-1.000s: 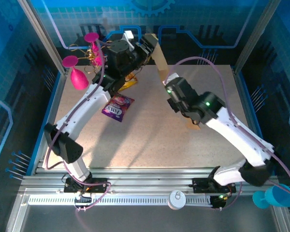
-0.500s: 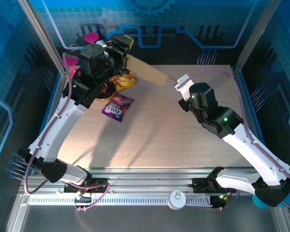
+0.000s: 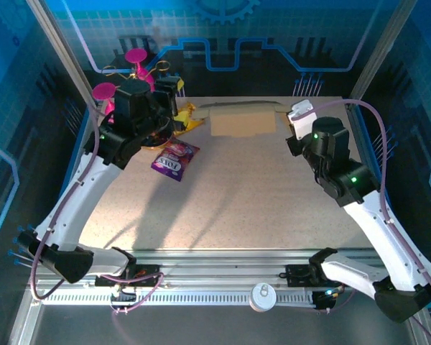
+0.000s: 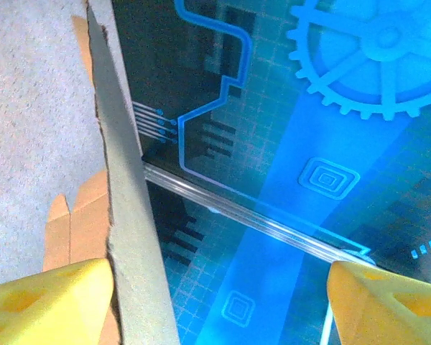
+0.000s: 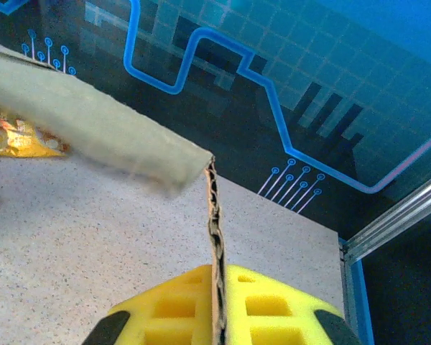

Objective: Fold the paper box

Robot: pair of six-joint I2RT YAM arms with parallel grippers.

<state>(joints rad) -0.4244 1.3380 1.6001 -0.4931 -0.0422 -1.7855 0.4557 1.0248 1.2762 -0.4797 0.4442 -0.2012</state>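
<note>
The paper box (image 3: 242, 121), a plain brown cardboard sheet, hangs roughly level over the back of the table between both arms. My right gripper (image 3: 288, 123) holds its right end. In the right wrist view the yellow fingers (image 5: 165, 309) are shut on the corrugated edge of the paper box (image 5: 214, 215), and a flap runs off to the upper left. My left gripper (image 3: 178, 102) is at the sheet's left end. Seen from the left wrist, the left gripper (image 4: 219, 295) is open, and the paper box (image 4: 122, 180) rests edge-on against the inner side of the left finger.
A purple snack packet (image 3: 176, 159) lies on the table left of centre, and a yellow snack packet (image 3: 187, 118) sits behind it near the left gripper. Two pink goblets (image 3: 109, 100) stand at the back left corner. A can (image 3: 262, 295) rests on the front rail.
The cardboard has swung down from a raised tilt to lie level along the back of the table. The right gripper moved back and right with its right end held. The left arm drew back.
</note>
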